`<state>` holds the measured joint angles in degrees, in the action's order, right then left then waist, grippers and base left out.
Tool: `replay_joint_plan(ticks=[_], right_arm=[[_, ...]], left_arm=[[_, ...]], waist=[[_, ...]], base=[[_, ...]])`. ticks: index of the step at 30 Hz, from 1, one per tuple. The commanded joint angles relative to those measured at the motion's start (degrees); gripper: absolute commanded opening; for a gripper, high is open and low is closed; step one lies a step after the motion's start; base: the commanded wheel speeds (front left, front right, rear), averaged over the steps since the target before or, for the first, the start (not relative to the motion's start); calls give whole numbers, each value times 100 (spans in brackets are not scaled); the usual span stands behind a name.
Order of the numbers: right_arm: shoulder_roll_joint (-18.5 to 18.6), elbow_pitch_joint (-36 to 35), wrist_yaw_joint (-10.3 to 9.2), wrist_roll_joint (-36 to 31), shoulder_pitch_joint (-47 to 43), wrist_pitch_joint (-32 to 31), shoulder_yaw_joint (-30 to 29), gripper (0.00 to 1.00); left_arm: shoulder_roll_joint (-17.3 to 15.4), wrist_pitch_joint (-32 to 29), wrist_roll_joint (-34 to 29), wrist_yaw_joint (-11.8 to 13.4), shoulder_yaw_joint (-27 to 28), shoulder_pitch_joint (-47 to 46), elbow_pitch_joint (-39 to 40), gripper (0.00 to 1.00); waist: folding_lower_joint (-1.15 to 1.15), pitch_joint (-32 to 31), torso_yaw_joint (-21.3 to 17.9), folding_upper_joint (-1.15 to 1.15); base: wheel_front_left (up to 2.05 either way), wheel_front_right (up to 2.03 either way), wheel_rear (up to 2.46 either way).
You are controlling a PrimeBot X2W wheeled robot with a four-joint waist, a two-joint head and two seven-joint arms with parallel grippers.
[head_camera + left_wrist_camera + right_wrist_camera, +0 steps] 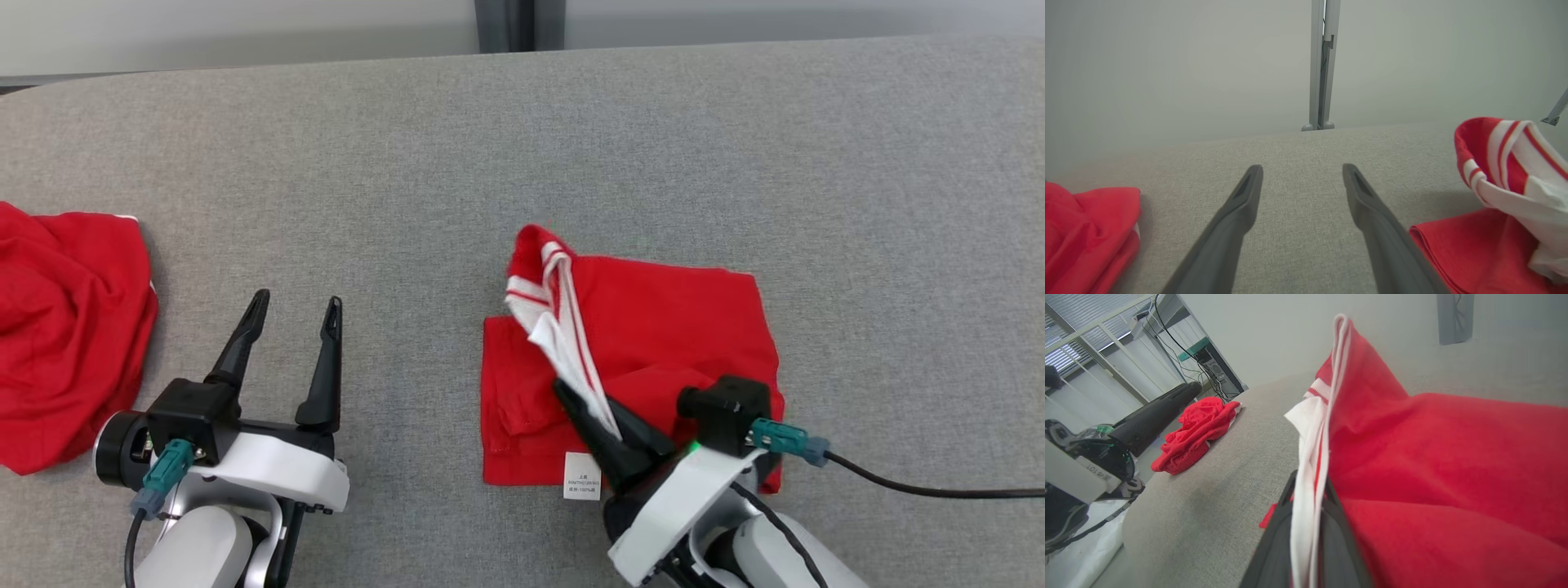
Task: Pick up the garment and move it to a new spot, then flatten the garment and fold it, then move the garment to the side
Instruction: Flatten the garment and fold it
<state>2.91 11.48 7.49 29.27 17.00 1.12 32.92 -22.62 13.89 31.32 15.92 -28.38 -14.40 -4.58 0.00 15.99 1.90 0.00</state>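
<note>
Scene: I am looking down on a grey cloth-covered surface (490,147), with one pincer at each side of the near edge.
Right pincer (588,404): clenched on a white-and-red striped trim (549,302). The trim runs up between the two dark fingers and stands above their tips.
Garment (669,318): red, lying as a rough rectangle directly under and beyond the right pincer. Only the striped edge is raised off it.
Label (582,475): a small white tag at the garment's near hem, just left of the right pincer's wrist.
Left pincer (297,300): released, with its fingers spread wide over bare grey cloth and touching nothing. The garment's left edge lies well off to its right.
Other cloth: a second red garment (65,327) is crumpled beyond the left pincer's left side, apart from it.
Step in hand: I judge this to be the fold, with the raised trim edge about to be carried across the flat body.
Doing it well: I would keep the lift low so the layers underneath are not pulled along. I would carry the trim straight across, set it down on the cloth, and let go only then.
Helping hand: the left pincer could press the garment's nearest corner if the body starts to slide.
Risk: the grip is on thin trim alone, so a quick pull may slip it free or bunch the fold.
</note>
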Motion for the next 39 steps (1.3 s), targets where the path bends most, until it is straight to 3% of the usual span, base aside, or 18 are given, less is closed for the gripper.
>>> replay_joint_plan(ticks=[1, 7, 11, 17, 25, 31, 39], right_arm=[[8, 18, 1, 175, 89, 121, 105, 100], [15, -157, 1, 990, 330, 467, 564, 100], [23, -747, 1, 1178, 341, 718, 451, 100], [202, -1539, 2, 526, -10, 896, -827, 100], [455, -2143, 1, -658, -573, 548, -2577, 100], [729, -2049, 1, -1582, -1105, 506, -3213, 100], [513, -1721, 1, -1807, -1583, 676, -3516, 100]], left_arm=[[-11, 11, -10, -10, 5, -56, -28, 100], [-12, -11, -91, 98, -28, -108, -85, 100], [-10, -2, -98, 153, -12, -90, -95, 100], [-32, 30, -43, 207, 81, -13, -27, 100], [-39, 69, -52, 250, 157, 45, 177, 100], [-16, 83, -8, 293, 227, 138, 300, 100], [-53, 91, 39, 392, 327, 437, 517, 100]], waist=[[0, 6, 14, 0], [0, 33, -1, 0], [0, 17, -49, 0], [0, -24, -157, 0], [0, -110, -224, 0], [0, -199, -217, 0], [0, -305, -216, 0]], base=[[0, 0, 0], [0, 0, 0], [0, 0, 0], [0, 0, 0], [0, 0, 0], [0, 0, 0], [0, 0, 0]])
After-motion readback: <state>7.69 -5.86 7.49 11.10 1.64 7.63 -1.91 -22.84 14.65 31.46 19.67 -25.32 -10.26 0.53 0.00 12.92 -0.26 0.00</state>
